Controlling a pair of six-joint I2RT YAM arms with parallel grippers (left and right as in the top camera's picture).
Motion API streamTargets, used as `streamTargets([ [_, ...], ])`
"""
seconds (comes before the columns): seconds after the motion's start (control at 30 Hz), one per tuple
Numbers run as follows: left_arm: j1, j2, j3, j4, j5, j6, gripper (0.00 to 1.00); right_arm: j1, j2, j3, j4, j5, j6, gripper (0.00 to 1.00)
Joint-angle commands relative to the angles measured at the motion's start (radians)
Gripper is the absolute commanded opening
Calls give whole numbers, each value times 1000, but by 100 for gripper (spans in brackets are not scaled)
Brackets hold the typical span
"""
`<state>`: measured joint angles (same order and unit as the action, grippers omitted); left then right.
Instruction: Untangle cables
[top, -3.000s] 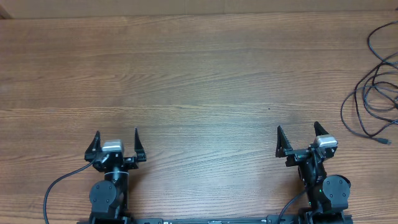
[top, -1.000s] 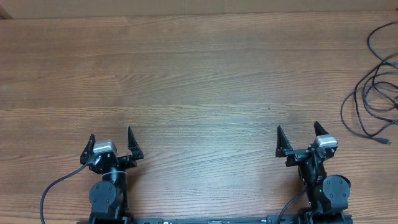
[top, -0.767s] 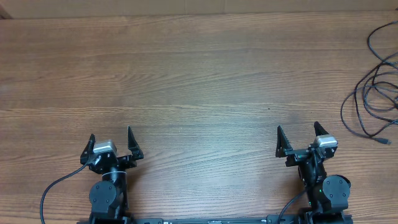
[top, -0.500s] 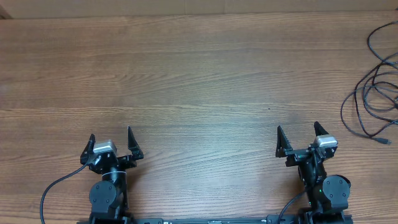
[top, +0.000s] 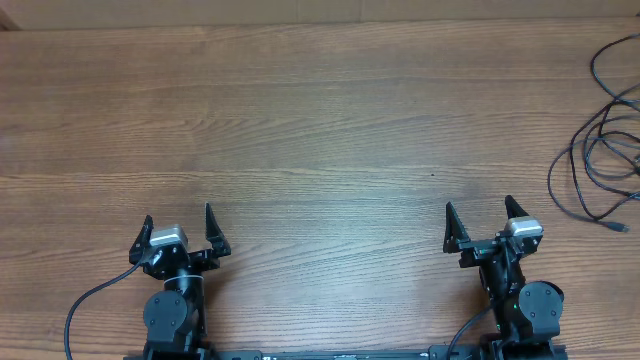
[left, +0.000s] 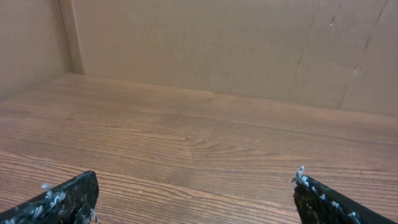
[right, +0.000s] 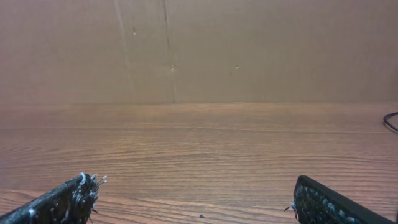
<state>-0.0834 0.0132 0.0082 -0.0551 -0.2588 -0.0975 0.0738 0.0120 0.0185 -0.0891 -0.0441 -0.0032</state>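
Note:
The cables (top: 600, 150) are thin black cords lying in a loose tangle at the far right edge of the wooden table in the overhead view, partly cut off by the frame. A short bit of one cord shows at the right edge of the right wrist view (right: 392, 121). My left gripper (top: 178, 225) is open and empty near the front left. My right gripper (top: 478, 218) is open and empty near the front right, well short of the cables. In the left wrist view my left gripper (left: 196, 186) holds nothing. In the right wrist view my right gripper (right: 193, 190) holds nothing.
A cardboard wall (right: 199, 50) stands along the far edge of the table (top: 320, 130). Thicker black cords (top: 90, 300) run from the robot bases at the front edge.
Over the three seconds the left gripper has turned slightly to the left. In the last second nothing has moved.

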Motion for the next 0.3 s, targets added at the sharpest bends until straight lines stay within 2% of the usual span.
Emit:
streamTargets([
  [0.0, -2, -9, -4, 3, -10, 19, 100, 5, -9, -10, 7, 6, 3, 100],
  [0.27, -2, -9, -4, 3, -10, 19, 100, 5, -9, -10, 7, 6, 3, 100],
])
